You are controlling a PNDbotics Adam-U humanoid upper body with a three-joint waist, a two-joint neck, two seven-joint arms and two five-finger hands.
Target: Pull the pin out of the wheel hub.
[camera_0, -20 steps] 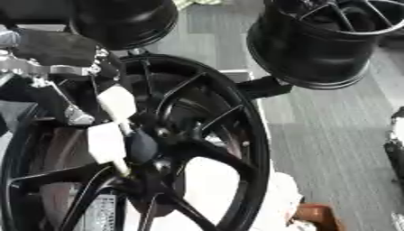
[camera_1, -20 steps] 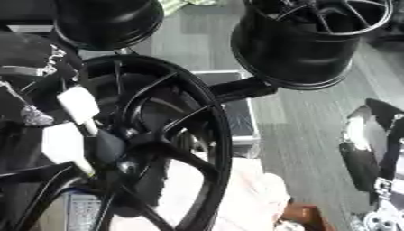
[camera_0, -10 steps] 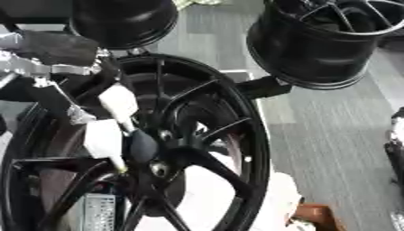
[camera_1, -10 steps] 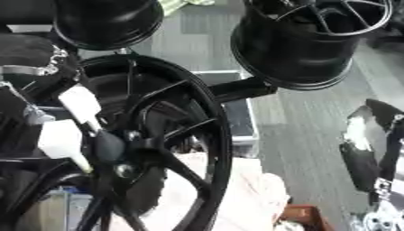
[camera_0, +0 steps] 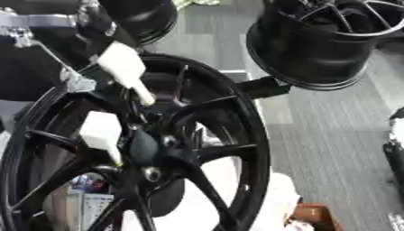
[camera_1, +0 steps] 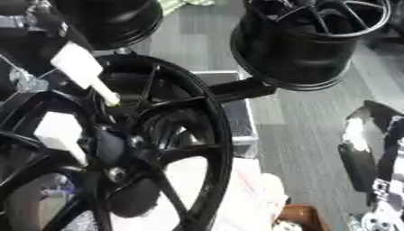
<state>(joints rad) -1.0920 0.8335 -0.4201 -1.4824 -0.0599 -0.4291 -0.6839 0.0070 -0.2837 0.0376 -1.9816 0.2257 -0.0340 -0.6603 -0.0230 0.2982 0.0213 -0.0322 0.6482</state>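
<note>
Grey plank floor point(camera_0: 315, 131) under everything here. A small brown box point(camera_0: 315, 216) sits on it near the bottom, beside some white cloth point(camera_1: 252, 203).

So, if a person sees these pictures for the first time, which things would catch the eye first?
First, the large black spoked wheel that fills the lower left, lying flat, face up, with its hub near the middle. Next, the robot's left hand with a white-handled pin in its grip reaching in from the upper left toward that hub. Two more black rims sit at the top, above grey floor.
</note>
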